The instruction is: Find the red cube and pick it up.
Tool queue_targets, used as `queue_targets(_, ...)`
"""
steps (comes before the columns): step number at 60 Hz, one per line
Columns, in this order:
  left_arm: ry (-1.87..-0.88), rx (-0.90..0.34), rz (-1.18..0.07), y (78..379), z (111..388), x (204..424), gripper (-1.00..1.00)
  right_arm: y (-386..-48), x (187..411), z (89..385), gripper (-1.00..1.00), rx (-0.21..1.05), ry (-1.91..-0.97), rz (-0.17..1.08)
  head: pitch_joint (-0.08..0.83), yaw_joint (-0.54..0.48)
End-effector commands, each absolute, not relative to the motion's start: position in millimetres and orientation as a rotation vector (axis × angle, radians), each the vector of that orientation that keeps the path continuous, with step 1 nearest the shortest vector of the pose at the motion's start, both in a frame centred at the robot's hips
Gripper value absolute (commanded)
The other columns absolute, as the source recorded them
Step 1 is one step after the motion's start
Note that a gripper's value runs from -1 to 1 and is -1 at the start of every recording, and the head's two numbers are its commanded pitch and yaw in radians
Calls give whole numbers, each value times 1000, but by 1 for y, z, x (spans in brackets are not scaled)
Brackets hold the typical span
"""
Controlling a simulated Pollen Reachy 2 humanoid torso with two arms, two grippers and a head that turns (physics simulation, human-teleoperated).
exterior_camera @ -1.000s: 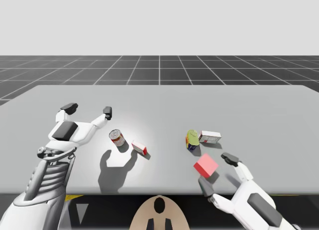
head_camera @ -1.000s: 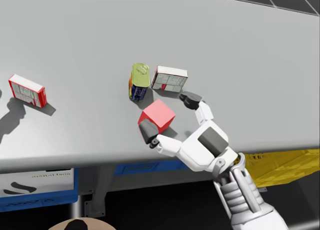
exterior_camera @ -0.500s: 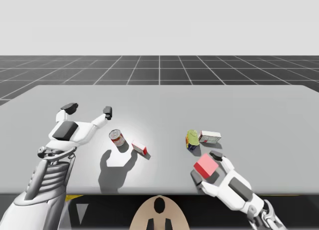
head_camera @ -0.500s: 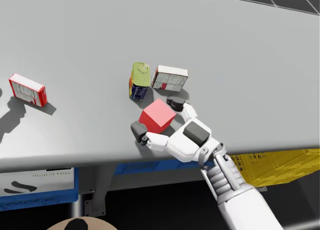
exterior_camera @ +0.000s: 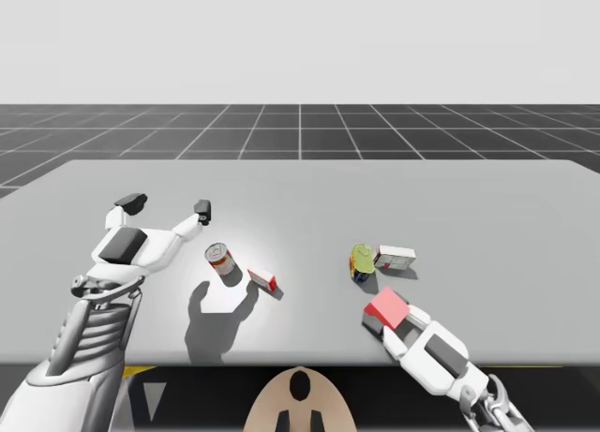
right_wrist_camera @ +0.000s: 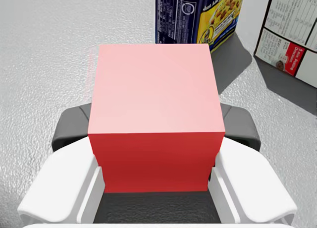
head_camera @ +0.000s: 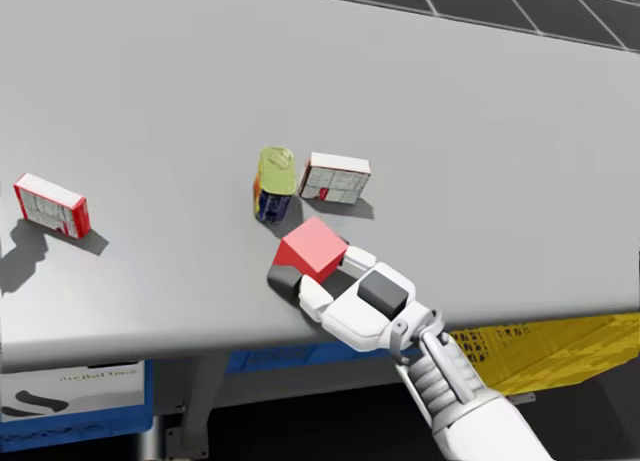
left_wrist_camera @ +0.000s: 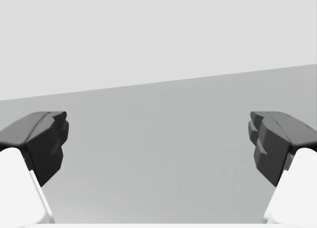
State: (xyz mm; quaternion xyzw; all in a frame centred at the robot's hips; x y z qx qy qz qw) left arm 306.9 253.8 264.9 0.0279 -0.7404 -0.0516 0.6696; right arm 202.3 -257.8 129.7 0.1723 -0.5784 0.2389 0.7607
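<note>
The red cube (exterior_camera: 386,305) (head_camera: 312,247) lies near the table's front edge, just in front of a standing can. My right gripper (exterior_camera: 392,318) (head_camera: 320,268) is shut on it. In the right wrist view the cube (right_wrist_camera: 156,114) sits between the dark fingers (right_wrist_camera: 72,129), which press its two sides. My left gripper (exterior_camera: 167,205) (left_wrist_camera: 158,144) hovers open over the table's left part, with nothing between its fingers.
A yellow-green can with a blue label (exterior_camera: 360,260) (head_camera: 272,181) (right_wrist_camera: 198,15) stands just beyond the cube. Beside it is a white box (exterior_camera: 395,257) (head_camera: 336,177). A red-and-white can (exterior_camera: 221,260) and a small red-white box (exterior_camera: 262,279) (head_camera: 50,205) stand left of centre.
My right gripper slid forward around the red cube and shut on it. My head has turned slightly. The left arm has not moved.
</note>
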Motion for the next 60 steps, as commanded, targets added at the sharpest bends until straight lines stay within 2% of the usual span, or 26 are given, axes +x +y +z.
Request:
queue_targets(1,-1669,63,-116,254,265,307,-1000,-260,199,126,913,359,-1241,524,714,-356)
queue_targets(14,-1669,63,-116,254,265,307,-1000,-260,196,128,901,357,-1249,524,517,-379)
queue_targets(23,-1669,65,-121,253,264,307,-1000,-259,192,145,937,335,-1282,531,487,-380)
queue_targets(32,-1669,65,-123,253,264,307,-1000,-257,184,193,976,285,-1377,553,463,-384)
queue_targets(37,-1669,65,-122,252,264,307,-1000,-258,184,230,980,252,-1460,555,454,-392)
queue_targets(45,-1669,65,-122,252,264,307,-1000,-259,183,272,1000,216,-1567,550,448,-403)
queue_targets(60,-1669,65,-122,252,264,307,-1000,-257,180,344,1000,161,-1814,466,439,-414)
